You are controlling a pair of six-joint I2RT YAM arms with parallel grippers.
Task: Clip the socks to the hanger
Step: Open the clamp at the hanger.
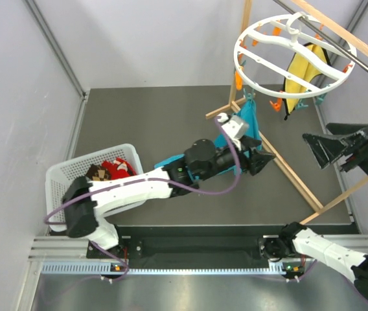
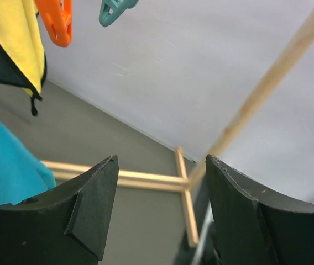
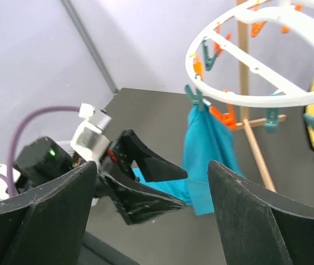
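The white ring hanger (image 1: 256, 72) hangs from the metal rod at the upper right, its rim hung with orange and teal clips; it also shows in the right wrist view (image 3: 240, 52). Red socks (image 1: 120, 168) and a brown checkered sock (image 1: 97, 172) lie in the white basket. My left gripper (image 1: 267, 160) is open and empty, over the mat beside the hanging teal cloth (image 1: 251, 118). In its wrist view the left gripper (image 2: 160, 163) frames only the wooden frame. My right gripper (image 1: 315, 150) is open and empty at the right, facing the left gripper (image 3: 171, 187).
The white mesh basket (image 1: 67, 175) stands at the left. A wooden rail frame (image 1: 294, 173) crosses the mat diagonally under the hanger. A yellow cloth (image 1: 304, 74) hangs on the far side of the ring. Grey walls enclose the mat.
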